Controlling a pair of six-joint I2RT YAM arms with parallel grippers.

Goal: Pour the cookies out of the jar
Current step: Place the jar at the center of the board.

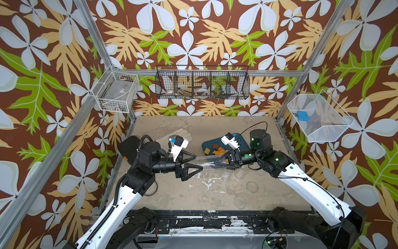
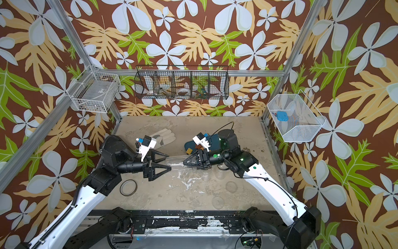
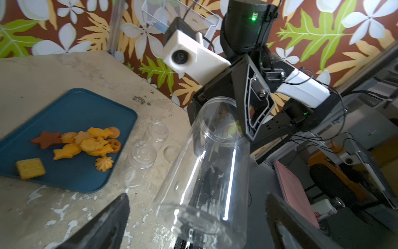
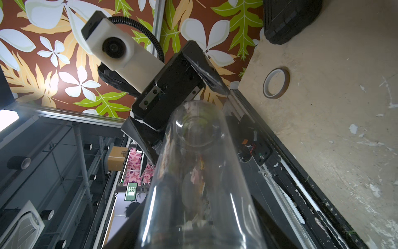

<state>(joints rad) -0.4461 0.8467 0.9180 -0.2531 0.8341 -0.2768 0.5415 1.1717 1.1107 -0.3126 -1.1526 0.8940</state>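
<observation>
Jar (image 1: 205, 162) is off the worktop (image 1: 183, 194), in the air over its middle, just off the front-left corner of the blue tray (image 1: 207, 144).

Long axis runs left-right across the worktop, roughly level. Base points at the left arm, mouth end at the right arm.

Right claw (image 1: 217, 163) is clamped on the mouth end. Left claw (image 1: 199, 161) has its jaws wide apart, with the jar base sitting between the tips, not gripped.

View differences:
- Both top views: jar is a faint clear streak between the claws. The right arm partly covers the tray.
- Left wrist: best look at the jar (image 3: 206, 172). It is clear plastic, a straight cylinder with glare streaks, and looks empty. One right finger (image 3: 252, 112) is pressed on its side, the other is hidden behind it. This view also shows the full cookies (image 3: 92, 142) pile on the tray (image 3: 75, 107): orange and yellow stars, swirls, a pretzel, one brown star and a waffle square. Small clear jars (image 3: 143, 154) stand just beside the tray edge.
- Right wrist: looks down the jar (image 4: 202, 183) to its dimpled base. There are orange flecks through the wall, and I can't tell whether they are inside or behind. No cookies visible here.
- Tape ring (image 2: 128, 187) near the front-left of the worktop shows in both top views and right wrist only.
</observation>
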